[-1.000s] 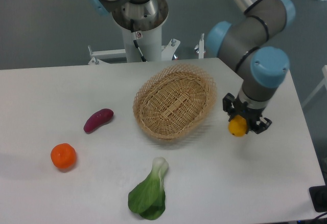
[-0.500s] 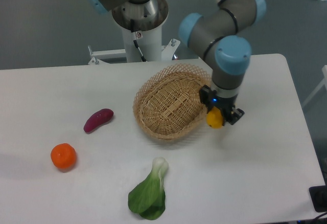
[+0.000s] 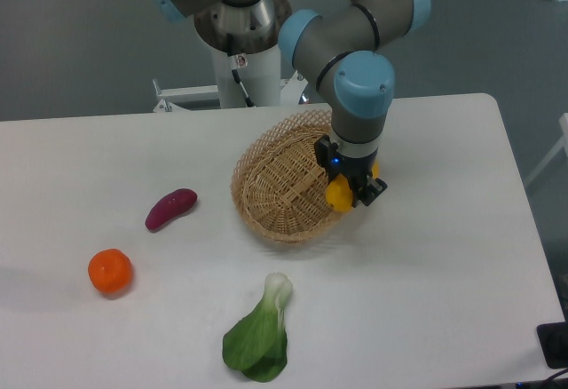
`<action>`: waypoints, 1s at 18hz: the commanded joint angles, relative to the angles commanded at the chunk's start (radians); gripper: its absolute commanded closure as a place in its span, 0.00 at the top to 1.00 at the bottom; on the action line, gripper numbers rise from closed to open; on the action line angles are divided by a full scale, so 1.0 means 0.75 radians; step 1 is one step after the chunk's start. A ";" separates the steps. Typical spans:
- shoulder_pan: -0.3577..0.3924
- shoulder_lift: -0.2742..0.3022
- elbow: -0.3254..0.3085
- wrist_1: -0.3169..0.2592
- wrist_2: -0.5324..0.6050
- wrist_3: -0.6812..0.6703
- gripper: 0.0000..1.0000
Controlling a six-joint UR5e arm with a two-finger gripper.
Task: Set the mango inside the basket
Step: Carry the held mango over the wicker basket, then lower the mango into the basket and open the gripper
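Note:
The yellow mango (image 3: 339, 195) hangs in my gripper (image 3: 346, 190), whose fingers are shut on it. It sits over the right side of the light tan wicker basket (image 3: 275, 185), just inside the rim and above the basket floor. The mango shows on both sides of the fingers. The basket holds nothing else that I can see.
A purple sweet potato (image 3: 170, 209) lies left of the basket. A round orange fruit (image 3: 110, 271) sits at the front left. A green bok choy (image 3: 259, 336) lies in front of the basket. The arm's base column (image 3: 240, 43) stands behind the table.
The gripper has carried the mango leftward from beyond the basket's right side to a spot over its right inner edge. Nothing else on the table has moved.

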 joint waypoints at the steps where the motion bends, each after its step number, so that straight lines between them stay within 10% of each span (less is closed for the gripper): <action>1: -0.006 0.004 -0.033 0.002 0.004 -0.002 0.36; 18: -0.055 0.051 -0.178 0.100 -0.018 -0.162 0.40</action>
